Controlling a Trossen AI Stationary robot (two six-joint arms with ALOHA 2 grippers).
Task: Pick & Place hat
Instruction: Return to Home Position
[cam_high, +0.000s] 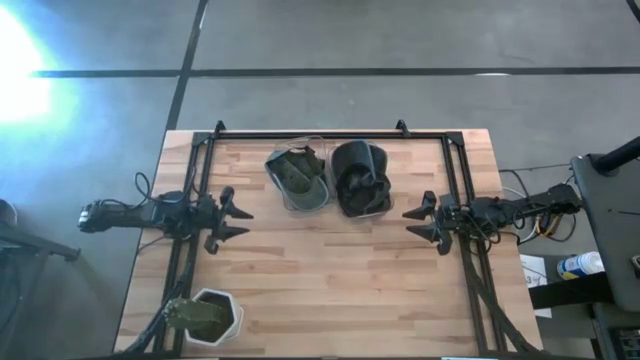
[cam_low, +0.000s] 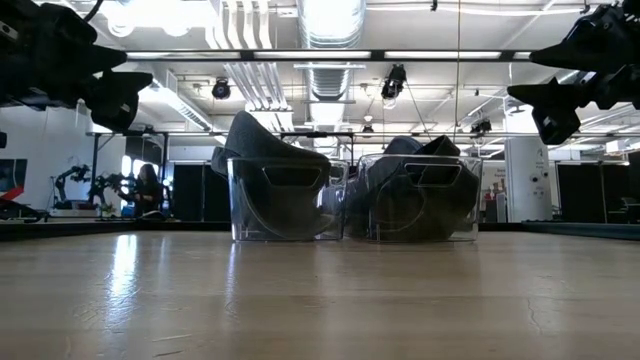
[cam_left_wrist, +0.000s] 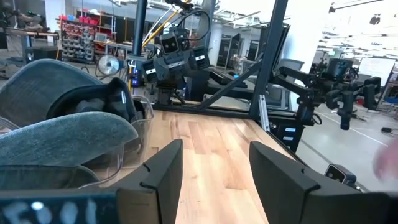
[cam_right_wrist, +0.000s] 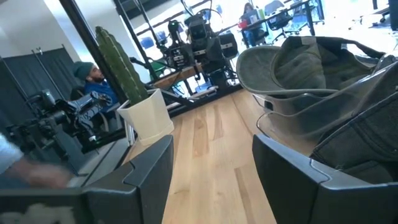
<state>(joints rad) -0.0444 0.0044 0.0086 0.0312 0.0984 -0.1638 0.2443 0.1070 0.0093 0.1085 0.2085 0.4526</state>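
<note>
Two clear plastic bins stand side by side at the table's far middle. The left bin (cam_high: 298, 176) holds an olive-green hat (cam_high: 297, 172). The right bin (cam_high: 361, 180) holds a dark hat (cam_high: 358, 172). Both bins show in the low view (cam_low: 288, 200) (cam_low: 415, 198), with the hats' brims sticking out above the rims. My left gripper (cam_high: 240, 222) is open above the table's left side, pointing right. My right gripper (cam_high: 412, 222) is open above the right side, pointing left. Both are clear of the bins.
A white pot with a green cactus (cam_high: 203, 316) stands at the table's near left corner. A black frame (cam_high: 320, 136) runs along the far edge and both sides. Bare wood (cam_high: 330, 280) lies between the grippers and toward the near edge. A person sits beyond the table (cam_right_wrist: 93, 84).
</note>
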